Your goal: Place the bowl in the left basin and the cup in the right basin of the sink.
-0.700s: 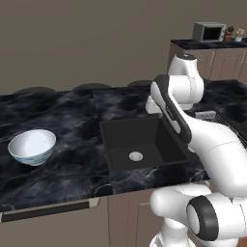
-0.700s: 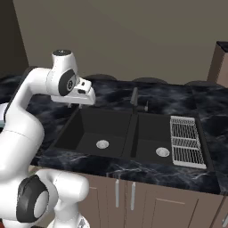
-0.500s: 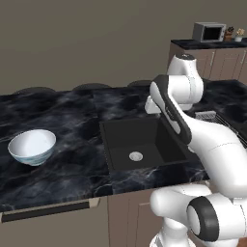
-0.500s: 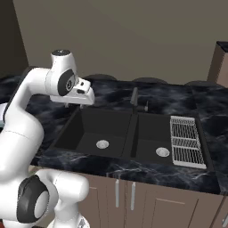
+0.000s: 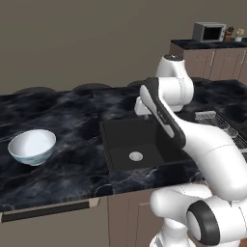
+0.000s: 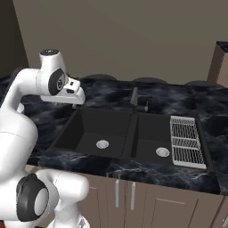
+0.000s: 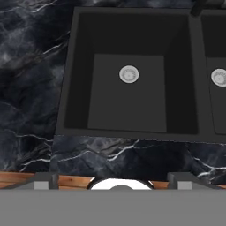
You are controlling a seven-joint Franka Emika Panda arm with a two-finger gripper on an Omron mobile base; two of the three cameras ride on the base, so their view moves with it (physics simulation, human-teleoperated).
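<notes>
fingers [image 7: 113,180]: wide, empty | surface [image 5: 72,159]: black marbled stone | left basin [image 7: 128,95]: just ahead of fingers | bowl [image 5: 32,146]: on surface, well left

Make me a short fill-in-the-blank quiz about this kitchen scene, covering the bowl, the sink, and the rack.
1. The white bowl sits on the black marbled ____, left of the sink.
2. Each basin of the sink has a round silver ____ in its floor.
3. The wire rack lies on the ____ side of the sink in the right base view.
4. The dark faucet stands behind the sink's central ____.

Missing words: counter; drain; right; divider
</notes>
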